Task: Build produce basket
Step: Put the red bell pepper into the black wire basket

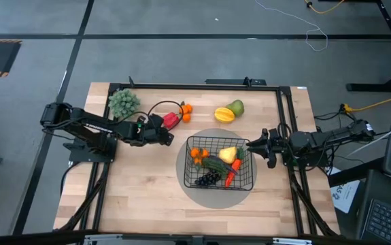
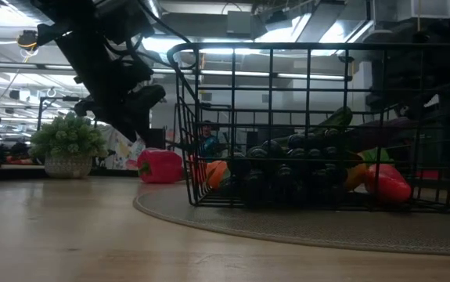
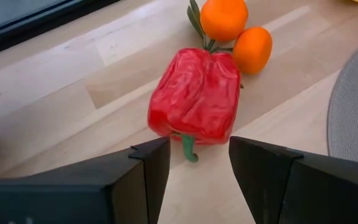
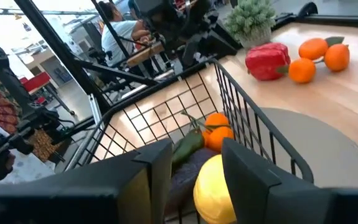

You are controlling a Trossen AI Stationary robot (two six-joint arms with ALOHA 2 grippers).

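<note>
A red pepper (image 3: 197, 93) lies on its side on the wood, green stem toward my left gripper (image 3: 194, 168). That gripper is open and stops just short of the pepper (image 1: 171, 120), touching nothing. An orange cluster (image 3: 238, 34) lies right behind the pepper. The black wire basket (image 1: 220, 162) stands on a grey round disc (image 1: 188, 187). It holds an orange cluster, a yellow fruit (image 4: 213, 186), a cucumber, dark grapes (image 1: 207, 179) and a carrot. My right gripper (image 1: 251, 145) is open at the basket's right rim (image 4: 253, 118). A yellow fruit (image 1: 224, 114) and a green fruit (image 1: 236, 107) rest on the table beyond the basket.
A small potted green plant (image 1: 123, 102) stands at the table's far left. A black frame (image 1: 202, 86) runs along the table's far and side edges. Bare wood lies at the near left (image 1: 141, 197). People show in the room beyond, in the right wrist view.
</note>
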